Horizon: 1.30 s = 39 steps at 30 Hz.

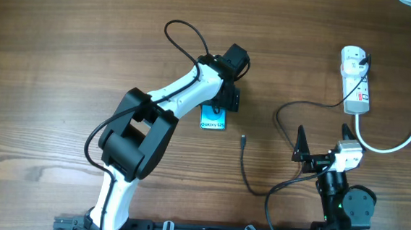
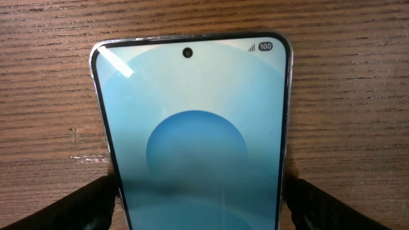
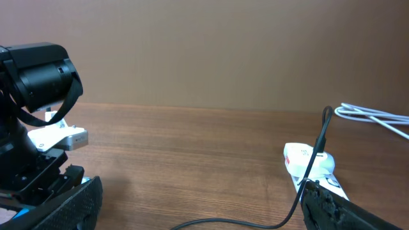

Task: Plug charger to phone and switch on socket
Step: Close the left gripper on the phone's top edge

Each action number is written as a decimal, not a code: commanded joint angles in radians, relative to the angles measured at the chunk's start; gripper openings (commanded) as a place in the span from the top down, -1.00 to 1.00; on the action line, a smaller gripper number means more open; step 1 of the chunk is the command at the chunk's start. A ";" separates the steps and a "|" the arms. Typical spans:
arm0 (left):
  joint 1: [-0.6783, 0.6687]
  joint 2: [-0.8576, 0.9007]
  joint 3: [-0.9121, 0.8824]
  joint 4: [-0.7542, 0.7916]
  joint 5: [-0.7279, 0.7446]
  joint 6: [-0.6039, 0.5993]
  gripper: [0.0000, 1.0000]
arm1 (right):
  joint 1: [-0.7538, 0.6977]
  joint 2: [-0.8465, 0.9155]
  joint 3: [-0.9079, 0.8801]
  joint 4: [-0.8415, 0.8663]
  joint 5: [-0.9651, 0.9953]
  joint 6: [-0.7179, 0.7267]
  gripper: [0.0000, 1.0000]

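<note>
left fingers [image 2: 96, 204] are pinching phone [image 2: 198, 128] by both long edges, flat on desk [image 1: 51, 46] | right fingers [image 3: 70, 204] are gaping wide, holding nothing | charger tip [image 1: 242, 139] is lying loose between phone and right fingers | advice: probably needing a grasp just behind the tip, kept level, left fingers bracing phone against the push

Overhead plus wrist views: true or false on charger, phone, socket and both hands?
1. The charger is plugged into the phone. False: its tip lies loose on the table, right of the phone, apart from it.
2. The left hand straddles the phone's long sides. True.
3. The right hand holds the charger. False: it is open and empty.
4. A black plug sits in the socket. True.
</note>
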<state>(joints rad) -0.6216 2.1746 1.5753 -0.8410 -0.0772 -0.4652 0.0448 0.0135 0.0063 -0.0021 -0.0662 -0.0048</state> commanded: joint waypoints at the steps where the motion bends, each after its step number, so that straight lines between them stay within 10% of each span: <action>1: 0.009 0.024 -0.008 -0.011 -0.018 -0.019 -0.67 | -0.004 -0.006 -0.001 0.003 0.011 0.007 -1.00; 33: 0.013 -0.220 -0.004 -0.074 0.172 -0.071 -0.58 | -0.004 -0.006 -0.001 0.003 0.010 0.007 -0.99; 39: 0.014 -0.230 -0.005 -0.114 0.085 -0.070 -1.00 | -0.004 -0.006 -0.001 0.003 0.010 0.007 -0.99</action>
<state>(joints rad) -0.6189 1.9446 1.5749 -0.9436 0.0547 -0.5320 0.0448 0.0135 0.0063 -0.0021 -0.0662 -0.0048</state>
